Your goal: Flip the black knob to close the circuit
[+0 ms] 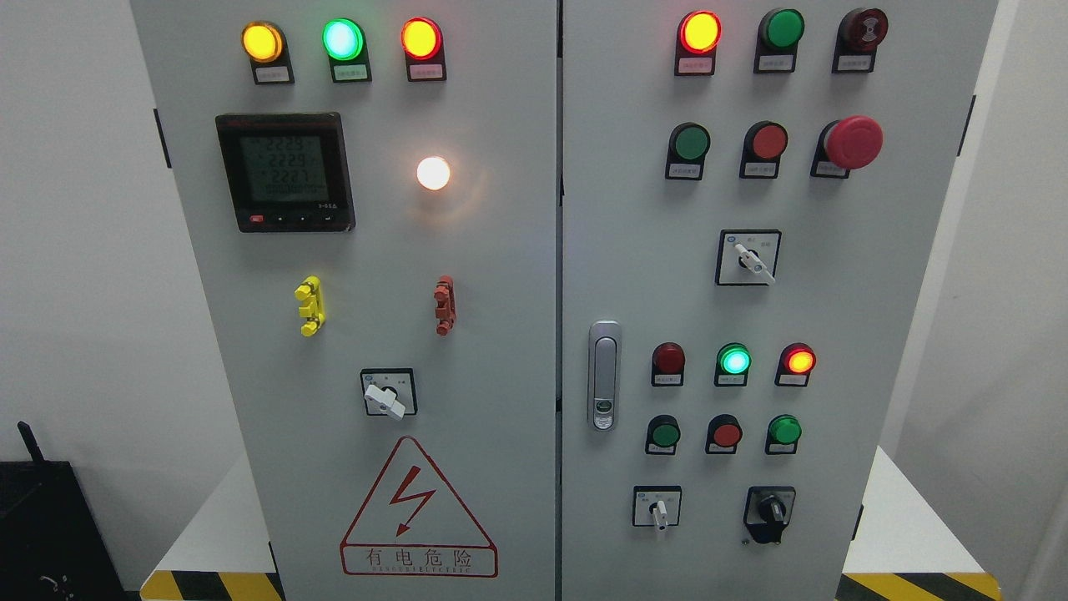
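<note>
Black knob point(771, 507) upright, handle vertical

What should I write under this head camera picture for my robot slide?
Grey control cabinet with glowing lamps; the black knob at lower right waits, no robot hand in view.

No robot body in view.

The black knob point(772, 507) sits low on the right cabinet door, its handle pointing roughly straight down.
</note>
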Robot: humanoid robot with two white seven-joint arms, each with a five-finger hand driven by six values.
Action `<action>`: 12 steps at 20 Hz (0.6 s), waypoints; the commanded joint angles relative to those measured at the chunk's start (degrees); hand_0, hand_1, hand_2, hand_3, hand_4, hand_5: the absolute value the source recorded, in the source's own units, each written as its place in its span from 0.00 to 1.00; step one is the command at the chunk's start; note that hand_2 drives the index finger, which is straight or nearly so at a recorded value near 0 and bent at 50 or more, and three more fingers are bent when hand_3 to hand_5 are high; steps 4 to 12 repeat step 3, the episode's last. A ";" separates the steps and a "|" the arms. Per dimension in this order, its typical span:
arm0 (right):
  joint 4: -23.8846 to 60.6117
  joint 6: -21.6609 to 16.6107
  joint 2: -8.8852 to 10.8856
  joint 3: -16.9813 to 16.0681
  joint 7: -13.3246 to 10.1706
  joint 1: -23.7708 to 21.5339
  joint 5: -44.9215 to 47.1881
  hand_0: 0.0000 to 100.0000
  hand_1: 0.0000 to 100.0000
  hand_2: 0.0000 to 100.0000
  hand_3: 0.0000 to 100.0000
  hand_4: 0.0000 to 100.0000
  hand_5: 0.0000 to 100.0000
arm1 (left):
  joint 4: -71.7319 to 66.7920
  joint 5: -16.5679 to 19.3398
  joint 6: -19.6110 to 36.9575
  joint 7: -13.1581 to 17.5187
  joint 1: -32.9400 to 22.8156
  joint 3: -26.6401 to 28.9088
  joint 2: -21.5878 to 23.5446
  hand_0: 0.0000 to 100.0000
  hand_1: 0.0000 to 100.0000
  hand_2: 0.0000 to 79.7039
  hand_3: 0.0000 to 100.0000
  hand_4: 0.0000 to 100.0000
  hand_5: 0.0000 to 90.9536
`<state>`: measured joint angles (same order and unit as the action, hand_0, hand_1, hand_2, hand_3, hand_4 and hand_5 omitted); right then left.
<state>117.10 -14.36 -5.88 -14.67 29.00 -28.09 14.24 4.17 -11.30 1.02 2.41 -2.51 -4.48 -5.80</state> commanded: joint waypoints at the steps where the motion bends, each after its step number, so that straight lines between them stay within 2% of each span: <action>1: -0.47 0.21 0.17 -0.36 0.18 0.32 0.61 0.00 0.00 0.00 0.00 0.00 0.00 | -0.03 -0.04 0.04 0.05 0.05 0.00 0.00 0.12 0.56 0.00 0.00 0.00 0.00; 12: -0.65 0.21 0.08 -0.45 0.18 0.32 0.61 0.00 0.00 0.00 0.00 0.00 0.00 | -0.03 0.14 0.04 0.05 0.05 0.00 0.00 0.12 0.56 0.00 0.00 0.00 0.00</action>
